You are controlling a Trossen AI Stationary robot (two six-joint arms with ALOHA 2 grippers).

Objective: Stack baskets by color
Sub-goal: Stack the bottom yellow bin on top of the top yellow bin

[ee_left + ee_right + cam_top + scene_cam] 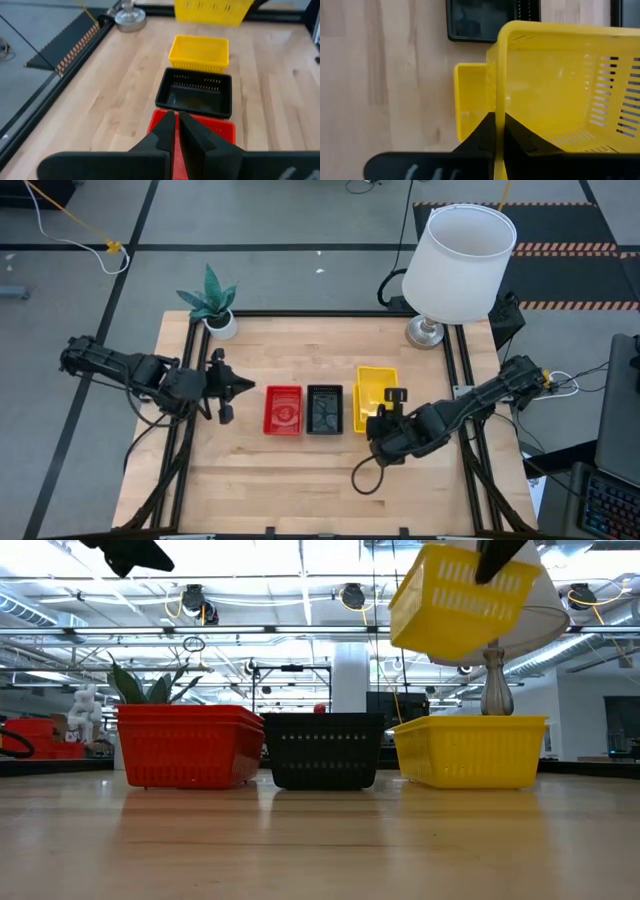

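The right gripper (500, 125) is hanging above the right half of the counter (300, 480), its jaws pinched tight on the wall of a yellow basket (462, 602). That lifted basket is tilting in the air, well clear of the wood, directly over the yellow basket (470, 750) that is sitting on the counter below it.

The left gripper (177, 131) is hovering at the left side, just beside the red stack (283, 409), its jaws pressed together and gripping nothing.

Three colours are standing in a row across the middle of the counter: the red stack on the left, the black stack (324, 409) in the middle, the resting yellow basket on the right, each close to its neighbour. How many baskets are nesting in each pile, I cannot tell.

A white lamp (460, 265) and a small potted plant (212, 302) are standing at the far edge.
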